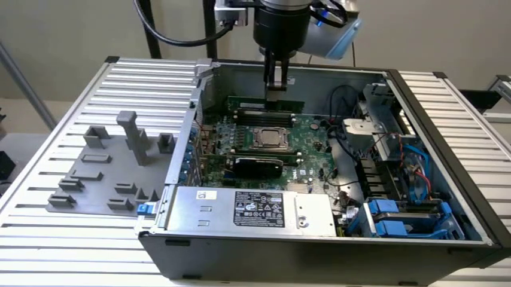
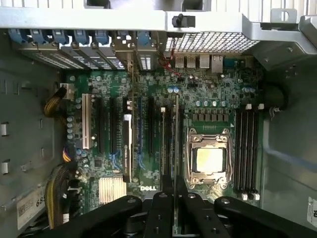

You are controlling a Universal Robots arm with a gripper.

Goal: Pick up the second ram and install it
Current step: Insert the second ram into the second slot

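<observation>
Fingers point(image 1: 276, 73) clenched on the second ram point(image 1: 249, 103) (thin, green), poised just beyond the CPU socket point(image 1: 271, 139), inside the open computer case point(image 1: 319, 260).

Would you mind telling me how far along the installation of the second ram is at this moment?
Done: the pick-up. The gripper is shut on the second ram, which hangs level under it inside the open case. In hand: the stick is held in the air above the motherboard, close to the CPU socket. Left: seating it, as it is not yet pressed into a slot.
</observation>
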